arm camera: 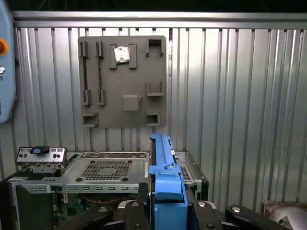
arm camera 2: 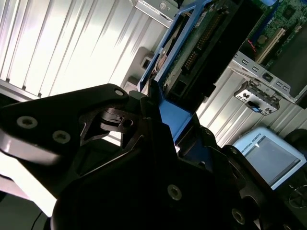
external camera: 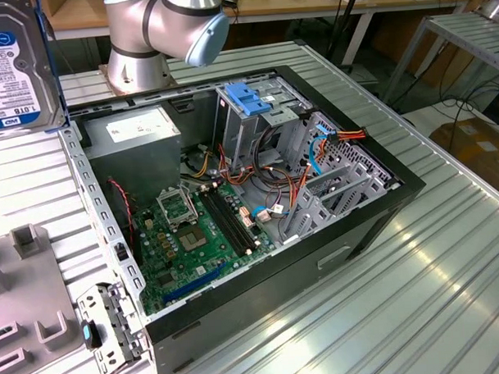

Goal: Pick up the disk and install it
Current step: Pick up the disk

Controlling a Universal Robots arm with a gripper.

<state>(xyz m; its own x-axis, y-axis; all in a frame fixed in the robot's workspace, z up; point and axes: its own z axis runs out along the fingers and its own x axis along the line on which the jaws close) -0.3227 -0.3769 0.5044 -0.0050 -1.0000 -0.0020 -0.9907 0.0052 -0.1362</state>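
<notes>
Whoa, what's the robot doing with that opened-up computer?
The robot arm's gripper is clamped on the disk, a hard drive with bright blue rails. In the exterior view the disk sits at the left edge, outside the computer case. The case lies open on the ribbed metal table with its green motherboard showing. The disk is not installed in the case yet.

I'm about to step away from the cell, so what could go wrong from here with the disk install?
The gripper seems to hold the disk by one blue end, so it may tilt or slip. Loose cables crowd the space beside the cage in the case; the disk could snag them going in.
</notes>
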